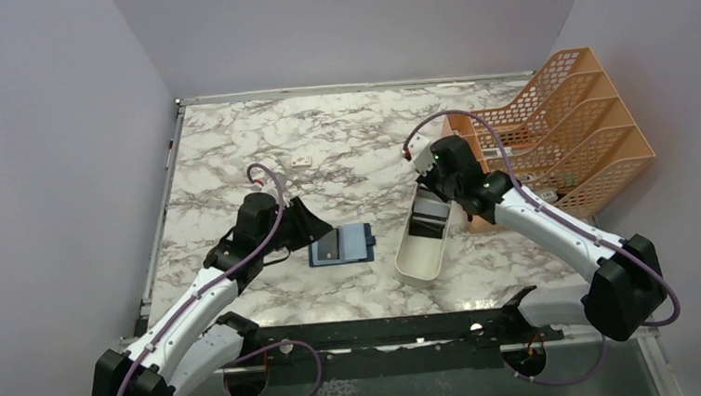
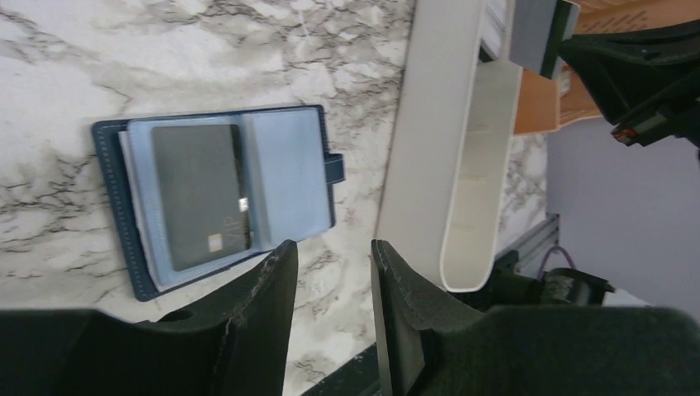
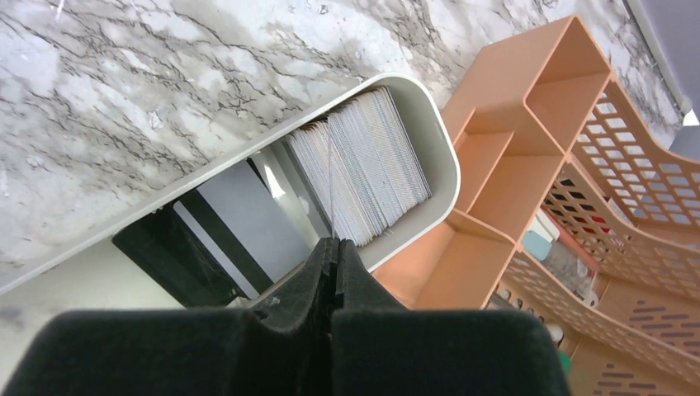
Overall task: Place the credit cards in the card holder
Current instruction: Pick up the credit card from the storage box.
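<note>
Half-parted, empty left claw (image 2: 330, 247); right claw (image 3: 334, 245) clamped tight on one credit card above tray (image 3: 446, 165)

text "VIP" | on grey credit card (image 2: 196, 194) | in card holder (image 2: 285, 177)

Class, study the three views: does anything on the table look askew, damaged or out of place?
Two loose cards lean slanted in the white tray, unlike the stack standing on edge at its end. The right gripper has a scuffed fingertip edge. Nothing looks spilled.
</note>
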